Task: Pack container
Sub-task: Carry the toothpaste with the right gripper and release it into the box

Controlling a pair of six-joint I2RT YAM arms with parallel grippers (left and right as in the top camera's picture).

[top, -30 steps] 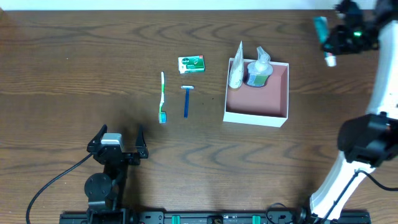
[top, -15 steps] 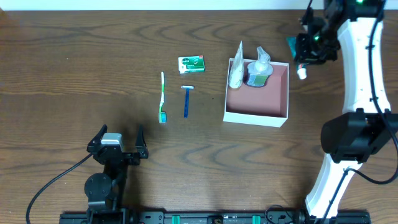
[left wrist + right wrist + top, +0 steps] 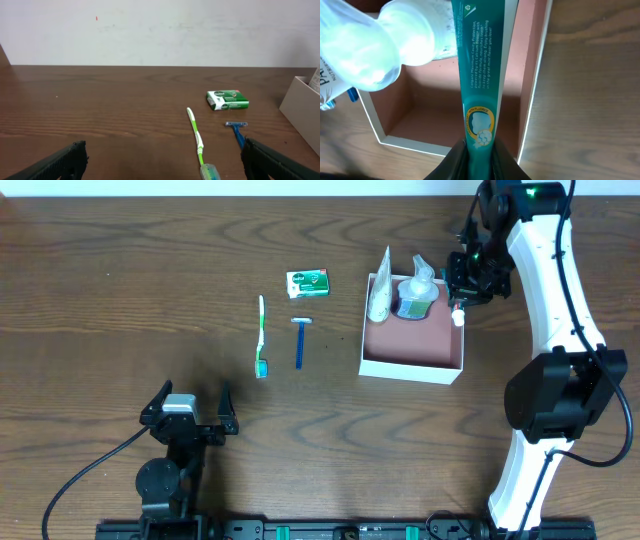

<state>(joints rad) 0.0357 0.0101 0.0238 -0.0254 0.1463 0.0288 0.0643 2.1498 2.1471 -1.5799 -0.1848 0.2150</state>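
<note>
- While the box (image 3: 415, 340) sits unmoved right of centre in the overhead frame, the right arm has swung in from the frame's upper right corner to the box's upper right corner.
- Already inside: pump bottle (image 3: 415, 292) and white pouch (image 3: 379, 290), both along the top wall. The lower half is bare.
- Wrist view: the right gripper (image 3: 479, 150) is clamped on a teal toothpaste tube (image 3: 477, 75), which hangs along the box's right wall.
- My read: carry is done, drop-off is next. The tube sits close to the wall, so a nudge left before release looks safer.
- Left of the box, unmoved: soap packet (image 3: 308, 283), razor (image 3: 299, 342), toothbrush (image 3: 262, 335).
- Lower left: the left gripper (image 3: 193, 398) is parked, jaws wide, holding nothing.
</note>
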